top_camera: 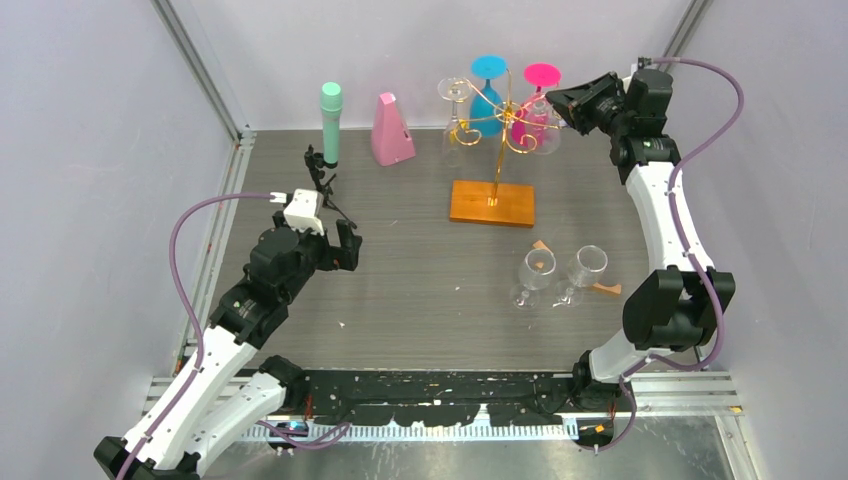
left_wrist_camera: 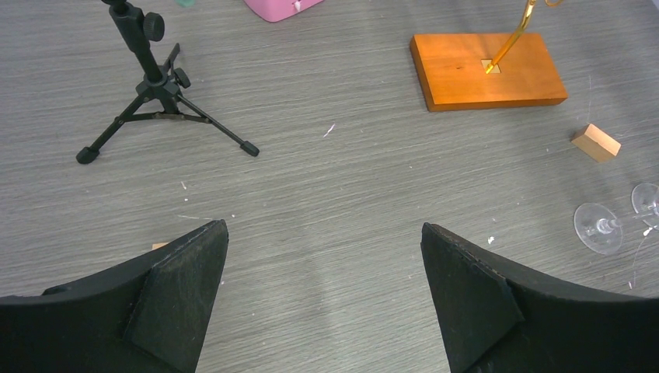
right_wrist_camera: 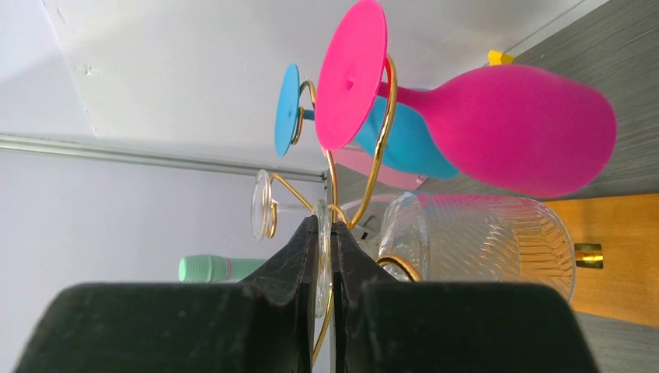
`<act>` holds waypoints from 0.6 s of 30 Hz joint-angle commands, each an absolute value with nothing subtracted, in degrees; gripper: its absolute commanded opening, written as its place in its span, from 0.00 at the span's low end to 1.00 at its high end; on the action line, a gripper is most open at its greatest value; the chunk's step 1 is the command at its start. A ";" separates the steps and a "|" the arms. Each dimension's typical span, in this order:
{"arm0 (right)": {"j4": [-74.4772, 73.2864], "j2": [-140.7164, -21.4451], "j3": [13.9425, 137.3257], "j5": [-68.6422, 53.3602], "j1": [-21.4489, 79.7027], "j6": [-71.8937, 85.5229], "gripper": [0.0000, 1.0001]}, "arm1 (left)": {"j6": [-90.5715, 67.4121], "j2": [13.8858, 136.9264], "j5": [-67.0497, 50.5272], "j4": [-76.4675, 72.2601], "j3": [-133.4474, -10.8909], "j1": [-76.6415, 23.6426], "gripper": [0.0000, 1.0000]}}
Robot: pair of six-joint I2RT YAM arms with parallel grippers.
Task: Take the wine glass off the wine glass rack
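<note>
Right end effector [right_wrist_camera: 325, 233] pinches the wine glass [right_wrist_camera: 482, 249] by its foot.

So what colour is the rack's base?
The base is orange-brown; clearest in left wrist view.

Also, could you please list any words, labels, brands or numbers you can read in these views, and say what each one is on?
None: no text is readable in any view.
The pink wedge-shaped object, the green cylinder and the base of the wine glass rack show no lettering I can make out.
The clear wine glass in the right gripper bears only moulded ribs.
</note>
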State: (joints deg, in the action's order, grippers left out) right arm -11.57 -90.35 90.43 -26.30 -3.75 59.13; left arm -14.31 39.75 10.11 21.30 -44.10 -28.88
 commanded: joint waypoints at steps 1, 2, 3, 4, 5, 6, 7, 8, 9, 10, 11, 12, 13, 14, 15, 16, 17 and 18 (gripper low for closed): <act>-4.50 -89.88 94.18 -22.74 -3.78 59.57 0.00 | -13.45 39.25 11.33 20.13 -44.03 -29.00 0.98; -4.40 -89.94 94.29 -22.44 -3.78 59.49 0.00 | -13.45 39.21 11.38 20.12 -44.03 -29.00 0.98; -4.20 -90.34 94.59 -22.00 -3.78 59.32 0.00 | -13.45 39.20 11.38 20.10 -44.03 -29.00 0.98; -4.08 -90.56 94.75 -21.90 -3.78 59.28 0.00 | -13.45 39.20 11.42 20.17 -44.03 -29.00 0.98; -3.77 -91.00 95.10 -21.71 -3.78 59.23 0.00 | -13.38 39.20 11.43 20.21 -44.03 -29.00 0.97; -3.73 -91.25 95.23 -21.62 -3.78 59.23 0.00 | -13.36 39.22 11.59 20.26 -44.03 -29.00 0.97; -3.63 -91.59 95.55 -21.27 -3.78 59.19 0.00 | -13.36 39.16 11.64 20.30 -44.03 -29.00 0.98; -3.62 -91.76 95.67 -21.09 -3.78 58.94 0.00 | -13.36 39.12 11.68 20.37 -44.03 -29.00 0.97; -3.89 -92.04 96.12 -20.59 -3.82 58.78 0.00 | -13.36 39.11 11.77 20.34 -44.03 -29.00 0.98; -4.10 -92.22 96.31 -20.27 -3.80 58.40 0.00 | -13.28 39.11 11.83 20.43 -43.98 -29.00 0.98; -4.32 -92.26 96.63 -19.64 -3.78 58.29 0.00 | -13.27 39.11 11.86 20.47 -43.95 -29.00 0.98; -4.36 -92.17 96.74 -19.02 -3.83 58.17 0.00 | -13.27 39.13 11.94 20.48 -43.98 -28.98 0.98; -4.39 -92.09 96.87 -18.74 -3.83 58.09 0.00 | -13.21 39.15 12.03 20.41 -43.95 -29.00 0.98; -4.39 -91.95 96.95 -18.15 -3.85 57.94 0.00 | -13.19 39.18 12.04 20.44 -43.95 -29.00 0.98; -4.46 -91.85 97.06 -17.87 -3.86 57.84 0.00 | -13.18 39.21 12.12 20.39 -43.97 -29.00 0.98; -4.47 -91.72 97.13 -17.47 -3.87 57.68 0.00 | -13.11 39.33 12.13 20.39 -44.02 -29.00 0.98; -4.83 -91.69 97.52 -17.31 -3.87 57.58 0.00 | -13.10 39.29 12.18 20.39 -44.03 -29.00 0.98; -5.73 -91.72 98.08 -16.83 -3.87 57.29 0.00 | -13.10 39.33 12.21 20.39 -43.98 -29.00 0.97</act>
State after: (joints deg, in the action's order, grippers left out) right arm -10.09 -93.30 93.45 -19.42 -3.75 58.43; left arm -14.26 39.75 11.05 21.34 -44.03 -28.88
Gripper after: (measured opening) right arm 0.132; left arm 0.974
